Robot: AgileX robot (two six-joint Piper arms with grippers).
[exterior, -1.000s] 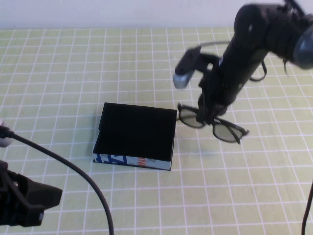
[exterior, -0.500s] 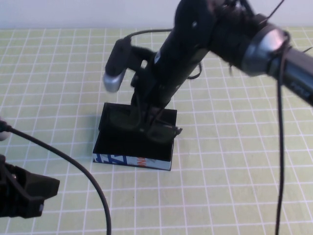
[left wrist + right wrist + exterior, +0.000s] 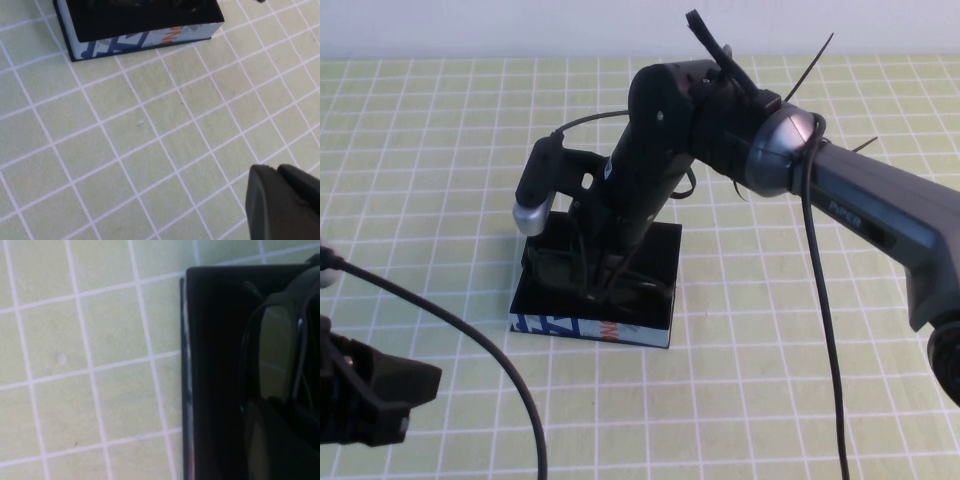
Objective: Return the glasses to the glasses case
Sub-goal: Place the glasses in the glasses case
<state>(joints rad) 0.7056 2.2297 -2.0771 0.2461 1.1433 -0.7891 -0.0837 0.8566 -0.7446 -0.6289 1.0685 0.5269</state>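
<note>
- Lower now, right gripper (image 3: 603,290) carries black glasses (image 3: 620,292) into case (image 3: 650,245), clamped on them.
- Case print unreadable.
- Left gripper (image 3: 282,202) parked near; closed and empty.

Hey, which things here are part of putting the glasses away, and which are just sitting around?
Part of the job:
- glasses, held by the right gripper over the open case
- glasses case

Just there:
- left gripper, parked at the near left, away from the case
- green checked table
</note>
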